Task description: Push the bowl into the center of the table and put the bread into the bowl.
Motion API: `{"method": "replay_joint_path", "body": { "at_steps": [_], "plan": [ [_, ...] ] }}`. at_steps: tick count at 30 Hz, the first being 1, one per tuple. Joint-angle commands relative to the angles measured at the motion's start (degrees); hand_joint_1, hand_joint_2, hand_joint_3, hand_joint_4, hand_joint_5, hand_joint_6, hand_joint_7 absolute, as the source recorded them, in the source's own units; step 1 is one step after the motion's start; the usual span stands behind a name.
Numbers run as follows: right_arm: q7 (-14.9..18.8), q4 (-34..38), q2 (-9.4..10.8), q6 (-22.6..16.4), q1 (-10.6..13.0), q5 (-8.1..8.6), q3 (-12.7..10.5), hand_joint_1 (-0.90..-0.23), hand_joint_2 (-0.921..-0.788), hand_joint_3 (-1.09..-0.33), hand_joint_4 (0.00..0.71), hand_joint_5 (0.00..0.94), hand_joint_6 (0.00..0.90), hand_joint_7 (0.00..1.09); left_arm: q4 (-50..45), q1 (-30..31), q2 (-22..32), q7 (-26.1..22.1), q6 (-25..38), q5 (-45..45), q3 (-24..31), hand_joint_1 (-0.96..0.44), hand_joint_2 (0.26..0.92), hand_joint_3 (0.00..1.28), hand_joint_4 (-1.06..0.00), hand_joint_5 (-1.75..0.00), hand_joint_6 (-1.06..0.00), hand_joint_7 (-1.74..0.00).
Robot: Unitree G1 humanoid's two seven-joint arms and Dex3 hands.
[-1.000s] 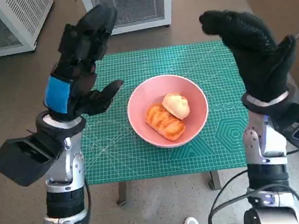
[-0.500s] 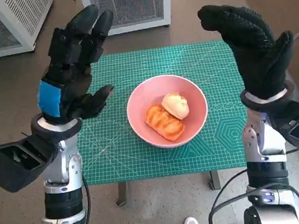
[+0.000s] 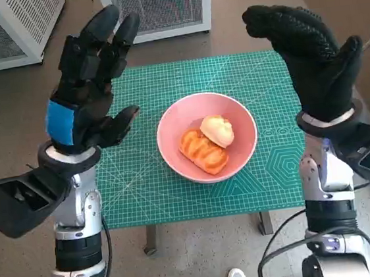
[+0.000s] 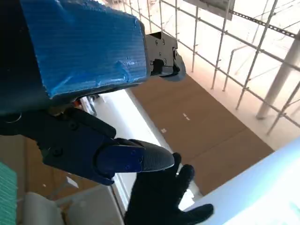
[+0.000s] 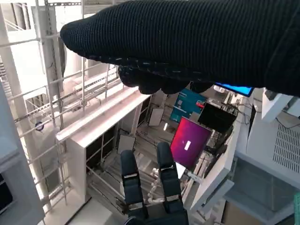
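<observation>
— Right, what have you got on the head camera?

— I see the pink bowl (image 3: 207,137) sitting about mid-tabletop on the green cutting mat (image 3: 142,176). Two pieces of bread lie inside it, touching: a glazed orange pastry (image 3: 203,151) on the side nearer the robot, and a paler round bun (image 3: 218,130) just behind it.

— And the hands?

— Both are raised above the tabletop, one on either side of the bowl and well apart from it. My left hand (image 3: 87,88) is to the left of the bowl, blue tape facing the camera, fingers (image 3: 104,31) spread and stretched away from the robot, thumb pointing toward the bowl, nothing in it. My right hand (image 3: 315,62) in the knitted glove is to the right of the bowl, fingers curved forward but apart, also holding nothing.

— Do the wrist cameras add anything?

— Not about the bowl. The left wrist view shows the taped back of the left hand (image 4: 79,89) with the gloved right hand (image 4: 164,199) beyond it, fingers splayed. The right wrist view shows the glove (image 5: 187,44) across the frame and the left hand's fingers (image 5: 166,176) pointing upward past it.

— Anything else near the bowl?

— A white perforated cabinet (image 3: 158,6) stands on the floor beyond the far edge of the tabletop.
</observation>
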Motion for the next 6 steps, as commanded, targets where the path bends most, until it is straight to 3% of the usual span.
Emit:
{"method": "replay_joint_path", "body": {
  "at_steps": [1,6],
  "plan": [
    [-0.1,-0.2,-0.7,0.7,0.5,-0.24,0.1,-0.553,-0.921,-0.599,0.363,0.000,0.059,0.61,-0.1,0.5,-0.2,0.7,-0.8,0.8,-0.1,-0.65,0.921,0.37,-0.27,-0.01,-0.13,-0.42],
    [-0.3,-0.5,-0.7,0.5,0.7,-0.50,0.1,-0.556,-0.921,-0.598,0.363,0.000,0.059,0.61,0.3,0.3,-0.5,1.3,-1.4,1.0,-0.1,-0.65,0.921,0.37,-0.27,-0.01,-0.13,-0.42]
  ]
}}
